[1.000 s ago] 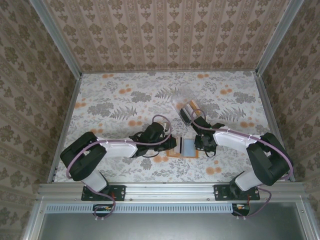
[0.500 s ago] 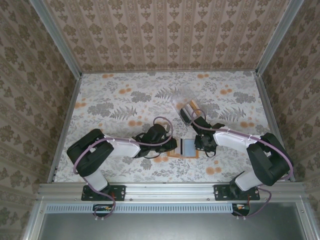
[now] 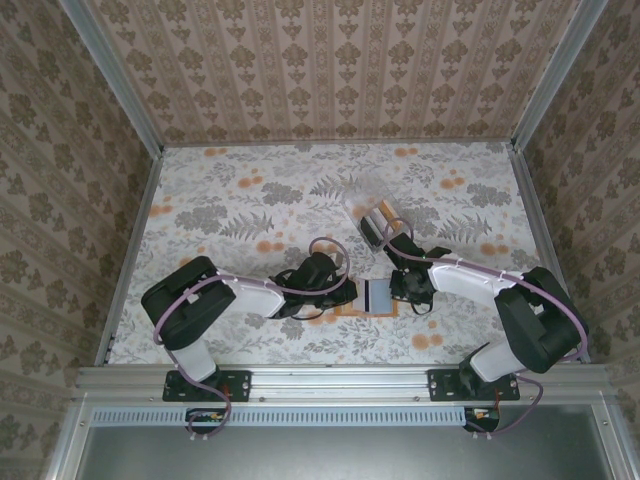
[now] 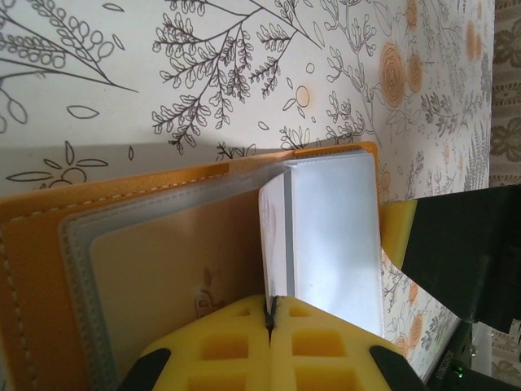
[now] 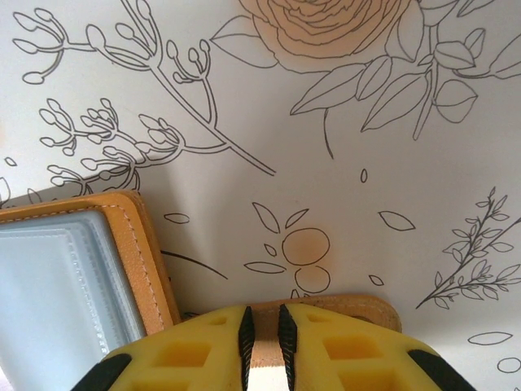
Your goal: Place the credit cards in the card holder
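The orange card holder [image 3: 345, 309] lies open near the table's front, between the two arms. My left gripper [image 4: 271, 308] is shut on the near edge of a light grey credit card [image 4: 279, 232] with a dark stripe. The card stands almost on edge over the holder's [image 4: 146, 269] clear sleeves, with its far end at the fold. My right gripper [image 5: 264, 330] is part open around an orange flap of the holder [image 5: 151, 248] at its right side, and its yellow finger [image 4: 396, 232] shows beside the holder in the left wrist view.
A clear plastic box [image 3: 372, 214] with more cards stands just behind the holder, close to the right arm. Bare floral tablecloth [image 3: 230, 200] stretches to the left and the back. Patterned walls close in the table on three sides.
My left arm has moved down, bringing the gripper and card lower over the holder. The card's visible face has narrowed. The right gripper has stayed put.
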You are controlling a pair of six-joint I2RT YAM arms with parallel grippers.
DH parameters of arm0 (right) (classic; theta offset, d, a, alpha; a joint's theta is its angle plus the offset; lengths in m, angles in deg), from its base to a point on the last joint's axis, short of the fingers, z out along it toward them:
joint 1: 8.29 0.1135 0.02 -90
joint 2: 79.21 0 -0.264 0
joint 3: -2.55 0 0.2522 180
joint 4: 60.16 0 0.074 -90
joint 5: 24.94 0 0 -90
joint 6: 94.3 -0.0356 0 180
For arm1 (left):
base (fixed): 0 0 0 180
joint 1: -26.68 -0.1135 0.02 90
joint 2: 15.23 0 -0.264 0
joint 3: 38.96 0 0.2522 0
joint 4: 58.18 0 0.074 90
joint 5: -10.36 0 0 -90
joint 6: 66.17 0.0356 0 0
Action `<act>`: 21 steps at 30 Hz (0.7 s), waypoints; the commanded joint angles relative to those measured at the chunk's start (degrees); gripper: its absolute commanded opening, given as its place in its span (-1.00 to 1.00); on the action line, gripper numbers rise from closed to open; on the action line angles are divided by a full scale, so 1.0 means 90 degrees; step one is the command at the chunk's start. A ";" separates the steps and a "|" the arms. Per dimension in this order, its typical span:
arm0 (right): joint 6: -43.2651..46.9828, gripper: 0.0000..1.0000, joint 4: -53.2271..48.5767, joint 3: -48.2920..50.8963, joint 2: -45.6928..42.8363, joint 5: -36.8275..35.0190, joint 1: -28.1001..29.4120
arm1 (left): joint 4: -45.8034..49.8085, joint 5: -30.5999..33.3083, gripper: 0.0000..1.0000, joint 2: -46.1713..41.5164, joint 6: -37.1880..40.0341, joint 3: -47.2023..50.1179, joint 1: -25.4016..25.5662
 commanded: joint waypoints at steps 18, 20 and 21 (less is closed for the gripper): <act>0.0394 -0.27 -0.0178 -0.0178 -0.0919 0.0442 0.0012 | 0.0190 0.0257 -1.00 0.0008 -0.0302 0.0233 0.0099; 0.0468 -0.24 -0.0095 -0.0225 -0.1013 0.0556 0.0012 | 0.0197 0.0259 -1.00 -0.0011 -0.0287 0.0234 0.0101; 0.0485 -0.24 -0.0079 -0.0230 -0.1060 0.0655 0.0012 | 0.0205 0.0257 -1.00 -0.0012 -0.0288 0.0236 0.0094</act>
